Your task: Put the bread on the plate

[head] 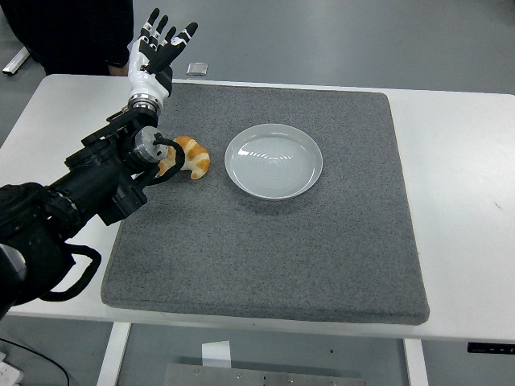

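Note:
A golden croissant lies on the grey mat, left of a white round plate that holds nothing. My left arm reaches in from the lower left, and its forearm covers the croissant's left end. My left hand is raised well beyond the croissant, near the mat's far left corner, with fingers spread and nothing in them. The right arm is out of view.
The mat covers most of the white table. A small grey object lies on the floor beyond the table's far edge. A person in dark clothing stands at the top left, behind the table.

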You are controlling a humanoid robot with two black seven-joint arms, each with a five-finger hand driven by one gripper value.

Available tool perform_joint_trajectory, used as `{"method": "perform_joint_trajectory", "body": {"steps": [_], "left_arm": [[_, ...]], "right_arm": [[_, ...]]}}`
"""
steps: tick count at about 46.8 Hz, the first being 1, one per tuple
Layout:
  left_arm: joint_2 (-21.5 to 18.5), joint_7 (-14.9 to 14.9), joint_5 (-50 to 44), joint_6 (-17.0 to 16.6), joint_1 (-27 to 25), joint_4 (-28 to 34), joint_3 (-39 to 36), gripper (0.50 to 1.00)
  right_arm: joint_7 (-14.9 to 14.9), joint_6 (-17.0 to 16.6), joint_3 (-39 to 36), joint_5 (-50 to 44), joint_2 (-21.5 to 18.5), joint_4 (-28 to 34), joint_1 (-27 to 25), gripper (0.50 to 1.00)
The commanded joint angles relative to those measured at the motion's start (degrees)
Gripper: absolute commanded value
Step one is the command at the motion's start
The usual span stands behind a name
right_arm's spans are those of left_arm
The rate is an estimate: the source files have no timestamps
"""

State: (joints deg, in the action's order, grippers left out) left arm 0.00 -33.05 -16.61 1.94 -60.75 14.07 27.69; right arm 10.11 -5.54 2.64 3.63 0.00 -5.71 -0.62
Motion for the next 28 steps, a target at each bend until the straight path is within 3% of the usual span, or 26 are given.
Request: {"method": "perform_joint_trajectory", "body": {"steps": [1, 20, 28], "left_arm": [[0.0, -0.09, 0.09, -0.35, 0.11, -0.09, -0.44, 1.0], [0.0, 0.09, 0.0, 0.0, -2.26, -0.09, -1.06, 1.0], [-4.65, 0.18, 0.09, 1.66, -6.91, 0.79, -8.16, 1.0]], "right_arm": [[0.0, 0.0, 0.0, -0.03, 0.0, 0.0, 0.0, 0.932], [0.0, 0.0, 0.0, -0.03, 0.0, 0.0, 0.0, 0.932], [0.0, 0.0, 0.0, -0.03, 0.0, 0.0, 0.0, 0.932]]}}
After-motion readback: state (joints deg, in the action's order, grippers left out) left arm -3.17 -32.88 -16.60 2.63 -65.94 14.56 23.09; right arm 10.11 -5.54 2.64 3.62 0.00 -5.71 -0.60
